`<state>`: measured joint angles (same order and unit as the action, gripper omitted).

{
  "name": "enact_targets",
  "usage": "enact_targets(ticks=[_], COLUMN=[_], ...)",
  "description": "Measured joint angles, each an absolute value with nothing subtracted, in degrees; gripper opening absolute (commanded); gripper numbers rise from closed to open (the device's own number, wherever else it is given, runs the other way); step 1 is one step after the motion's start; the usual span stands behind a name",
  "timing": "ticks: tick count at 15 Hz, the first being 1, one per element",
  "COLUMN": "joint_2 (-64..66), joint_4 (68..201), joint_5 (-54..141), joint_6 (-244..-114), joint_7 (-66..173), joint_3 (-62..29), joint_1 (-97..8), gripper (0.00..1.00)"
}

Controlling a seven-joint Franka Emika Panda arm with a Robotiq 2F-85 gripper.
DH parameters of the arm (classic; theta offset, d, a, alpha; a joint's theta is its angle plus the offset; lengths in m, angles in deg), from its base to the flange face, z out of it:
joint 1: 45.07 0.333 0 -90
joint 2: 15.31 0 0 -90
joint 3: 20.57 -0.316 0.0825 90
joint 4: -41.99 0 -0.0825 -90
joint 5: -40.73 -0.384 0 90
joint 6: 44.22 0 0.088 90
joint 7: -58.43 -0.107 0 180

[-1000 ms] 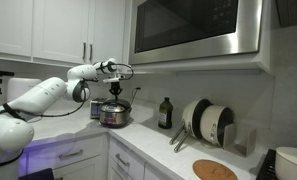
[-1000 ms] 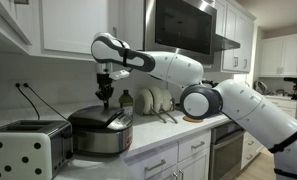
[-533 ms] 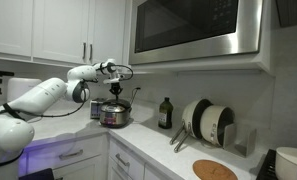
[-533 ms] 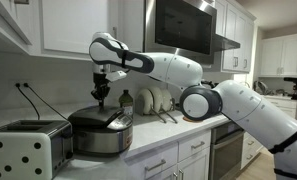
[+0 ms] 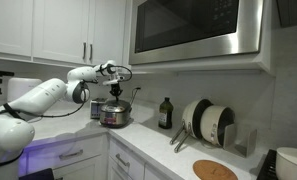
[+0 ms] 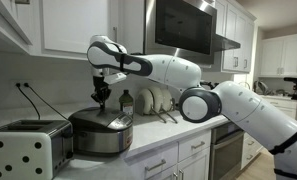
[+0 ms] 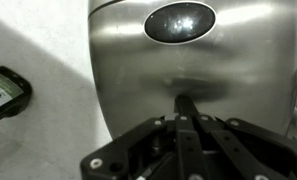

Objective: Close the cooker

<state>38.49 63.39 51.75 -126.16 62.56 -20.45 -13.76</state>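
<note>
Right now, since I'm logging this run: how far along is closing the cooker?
Looks done: the cooker has its lid flat on the body in both exterior views. In hand: the gripper, fingers together, hangs right over the lid; contact is unclear. Left: a latch cannot be seen, so perhaps a final press, then withdrawing.

My gripper [image 7: 185, 104] is black and my arm [image 6: 168, 70] is glossy white. The cooker [image 7: 188, 60] is brushed silver, with a shiny dark oval [image 7: 180, 21] at the top of the wrist view. Lower left in an exterior view, the toaster [image 6: 23, 150] is white, dotted with dark spots. The bottle [image 5: 165, 113] is dark green and the cabinets [image 5: 38, 30] are white.
</note>
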Motion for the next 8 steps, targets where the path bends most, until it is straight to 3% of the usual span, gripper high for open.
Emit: enact_targets(ticks=[8], joint_2=[38.51], joint_4=[63.38], joint_5=[51.77], joint_6=[-125.57], joint_7=[54.41], joint_3=[-19.23], joint_1=[-13.26], gripper=[0.0])
